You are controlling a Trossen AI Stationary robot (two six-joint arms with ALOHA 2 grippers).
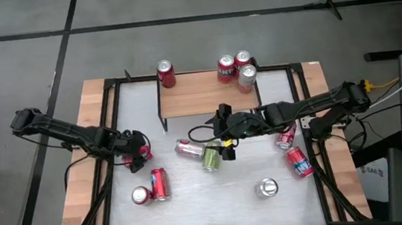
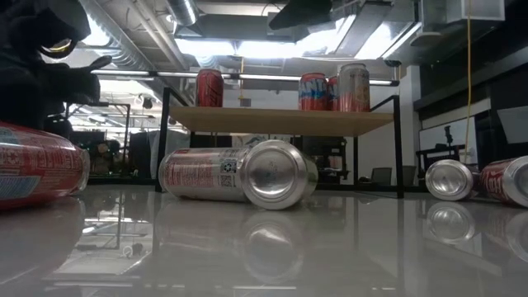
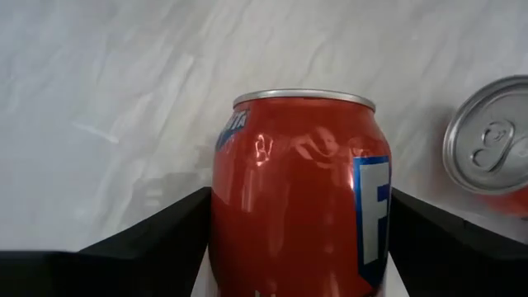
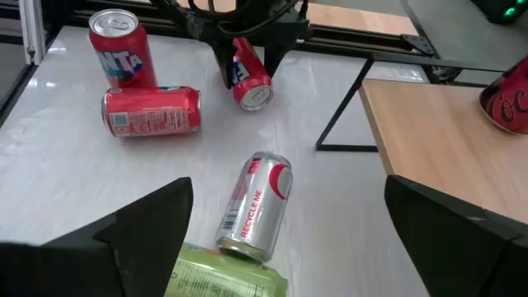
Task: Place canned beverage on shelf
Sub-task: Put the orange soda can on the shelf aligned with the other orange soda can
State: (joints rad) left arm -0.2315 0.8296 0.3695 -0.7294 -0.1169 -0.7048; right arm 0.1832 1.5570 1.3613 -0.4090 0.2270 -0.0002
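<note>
We see the left gripper [image 1: 136,152] at nine o'clock on the table [image 1: 211,209], its fingers [image 3: 157,227] starting to close on either side of a red can [image 1: 139,150], which fills the left wrist view with its silver top turned away from the wrist. Just toward six o'clock from it, an upright red can [image 1: 141,196] stands touching a red can lying on its side [image 1: 159,183]. At twelve o'clock stands the shelf [image 1: 206,91], its light-wood top on thin black legs; it bears one red can [image 1: 165,74] at its left end and, toward the right, two red cans [image 1: 226,68] with a silver can [image 1: 247,77] close beside them. At the table's centre, a silver-and-red can [image 1: 188,149] lies on its side touching a green can [image 1: 211,157], also on its side. The right gripper [image 1: 226,134] hangs over that pair with its fingers [image 4: 140,227] spread wide and nothing between them. Toward five o'clock an upright silver can [image 1: 267,188] stands alone. At three o'clock two more red cans [image 1: 299,160] lie on their sides near the table's edge. Whether any can is full we cannot tell; none shows an opened top.
</note>
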